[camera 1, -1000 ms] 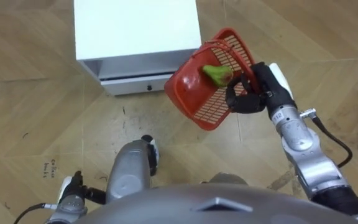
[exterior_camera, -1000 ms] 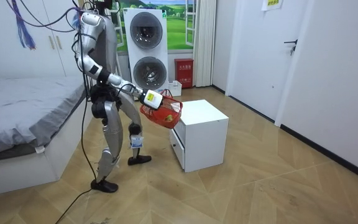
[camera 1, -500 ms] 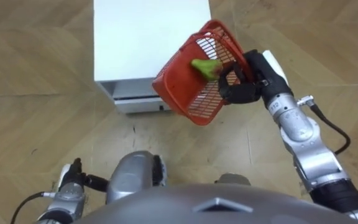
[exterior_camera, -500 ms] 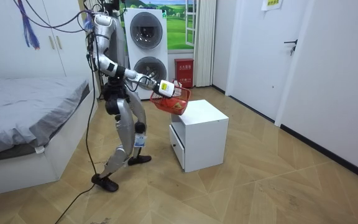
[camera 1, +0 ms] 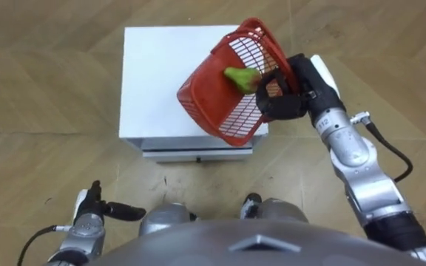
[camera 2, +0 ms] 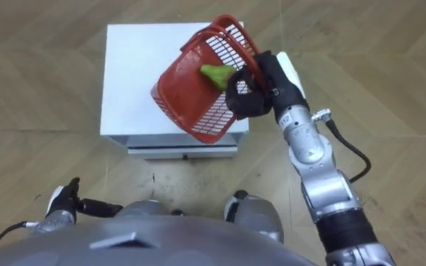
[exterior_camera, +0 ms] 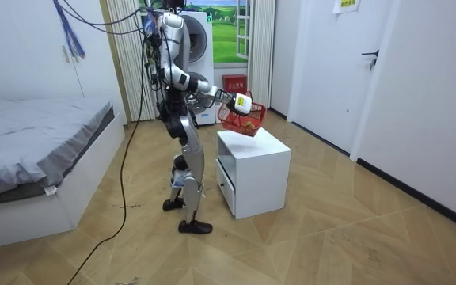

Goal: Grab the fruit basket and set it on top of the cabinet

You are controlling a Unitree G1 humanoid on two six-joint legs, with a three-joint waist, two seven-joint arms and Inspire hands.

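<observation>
Right hand [camera 1: 285, 100] clenched round the handle of the red basket [camera 1: 217, 100], upper centre of the left eye view: that is the grip I read from here, dark fingers curled through the handle at the basket's right edge. The basket hangs in the air, tipped on a slant, its mouth turned up toward the head camera and its latticed wall toward the hand. One green fruit [camera 1: 241, 77] lies inside, lodged against the wall on the side next to the hand.

The basket extends left and slightly up from the hand, out over the near right corner of the white cabinet [camera 1: 157, 74], whose drawer front faces the robot. In the room view the basket [exterior_camera: 242, 120] sits clear above the cabinet top, not touching it, at the end of the outstretched right arm; the robot stands upright just beside the cabinet, at the room view's left of it.

The left hand [camera 1: 87, 216] shows low in the lower left corner, well apart from the basket, open and empty.

My judgement: the pick-up itself looks done, and the slant is the risk, since the fruit could roll toward the low side.
</observation>
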